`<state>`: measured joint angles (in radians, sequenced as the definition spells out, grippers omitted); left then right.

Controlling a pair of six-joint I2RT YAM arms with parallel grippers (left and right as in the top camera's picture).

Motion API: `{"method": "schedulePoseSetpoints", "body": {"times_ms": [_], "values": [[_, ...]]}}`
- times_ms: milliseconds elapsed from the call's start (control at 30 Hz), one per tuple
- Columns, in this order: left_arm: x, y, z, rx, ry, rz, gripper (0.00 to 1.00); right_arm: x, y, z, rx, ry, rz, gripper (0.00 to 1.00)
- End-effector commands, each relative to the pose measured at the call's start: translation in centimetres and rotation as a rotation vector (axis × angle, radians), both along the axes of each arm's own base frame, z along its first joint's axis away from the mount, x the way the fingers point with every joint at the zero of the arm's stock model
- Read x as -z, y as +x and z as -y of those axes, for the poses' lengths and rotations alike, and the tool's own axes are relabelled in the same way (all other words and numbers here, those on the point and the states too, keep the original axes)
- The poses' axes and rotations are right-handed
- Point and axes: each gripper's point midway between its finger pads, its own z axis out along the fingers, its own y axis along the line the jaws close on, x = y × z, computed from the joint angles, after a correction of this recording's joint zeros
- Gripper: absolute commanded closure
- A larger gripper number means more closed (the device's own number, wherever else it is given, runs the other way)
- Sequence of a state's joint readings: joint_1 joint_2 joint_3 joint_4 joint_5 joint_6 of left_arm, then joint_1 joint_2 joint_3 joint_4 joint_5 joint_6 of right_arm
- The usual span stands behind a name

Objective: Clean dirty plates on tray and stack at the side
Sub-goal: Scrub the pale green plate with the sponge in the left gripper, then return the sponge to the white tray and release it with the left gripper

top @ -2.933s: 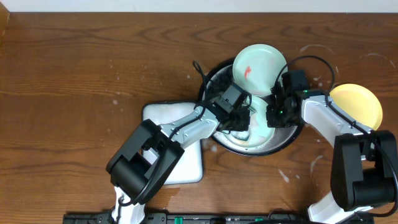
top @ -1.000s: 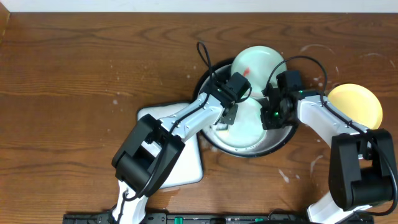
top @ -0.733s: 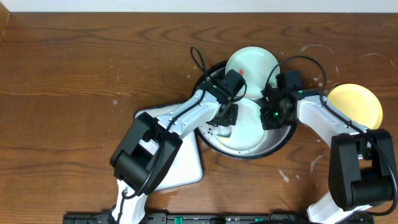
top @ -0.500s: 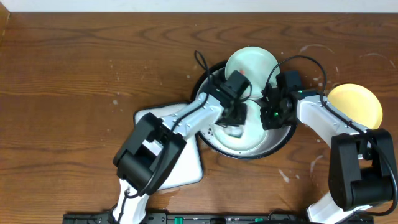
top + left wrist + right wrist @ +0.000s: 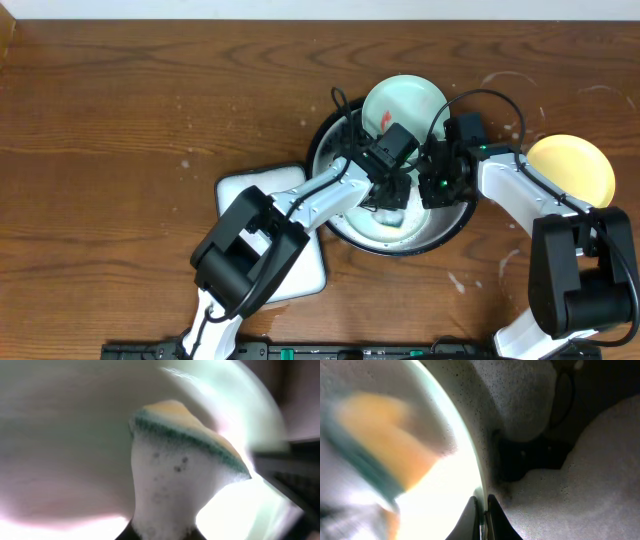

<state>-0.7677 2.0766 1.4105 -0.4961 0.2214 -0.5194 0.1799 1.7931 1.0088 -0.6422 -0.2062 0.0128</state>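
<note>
Pinching soapy sponge [image 5: 175, 475]: left claw [image 5: 390, 198], sponge against pale plate [image 5: 65, 435] beneath it | right claw [image 5: 481, 512] nipped onto that plate's rim, inside tray [image 5: 318, 150] | smeared plate [image 5: 405, 100] beyond both claws | yellow plate [image 5: 575, 165] right of right claw

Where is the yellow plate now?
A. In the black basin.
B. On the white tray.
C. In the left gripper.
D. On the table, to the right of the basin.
D: the yellow plate lies on the table, outside the rim of the basin and to its right.
</note>
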Motion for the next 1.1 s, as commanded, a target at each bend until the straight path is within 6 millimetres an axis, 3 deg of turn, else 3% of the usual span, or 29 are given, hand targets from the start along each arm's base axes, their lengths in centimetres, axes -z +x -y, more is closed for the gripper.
{"method": "schedulePoseSetpoints", "body": {"times_ms": [0,100,200,367,500,733,933,1067], "values": [[3.5,2.8,-9.8,-0.124,0.413,0.116,0.92,3.0,-2.7,2.1,-0.032,-0.123,-0.099,0.99],[2.6,3.8,-12.5,-0.156,0.541,0.17,0.92,3.0,-2.7,2.1,-0.033,-0.123,-0.099,0.99],[1.4,4.7,-13.9,-0.17,0.63,0.228,0.92,3.0,-2.7,2.1,-0.032,-0.123,-0.099,0.99],[-1.0,5.2,-13.7,-0.167,0.655,0.23,0.92,3.0,-2.6,2.1,-0.002,-0.125,-0.101,0.99],[-3.6,5.0,-12.5,-0.154,0.603,0.198,0.92,3.0,-2.4,2.1,0.032,-0.122,-0.098,0.99],[-9.4,3.1,-12.4,-0.153,0.501,0.176,0.92,3.0,-2.4,2.1,0.066,-0.119,-0.105,0.99],[-14.0,0.3,-16.4,-0.18,0.529,0.139,0.92,3.0,-2.3,2.1,0.066,-0.119,-0.101,0.99],[-15.8,-1.2,-19.3,-0.214,0.553,0.104,0.91,1.9,-1.6,1.9,0.079,-0.111,-0.07,0.99]]}}
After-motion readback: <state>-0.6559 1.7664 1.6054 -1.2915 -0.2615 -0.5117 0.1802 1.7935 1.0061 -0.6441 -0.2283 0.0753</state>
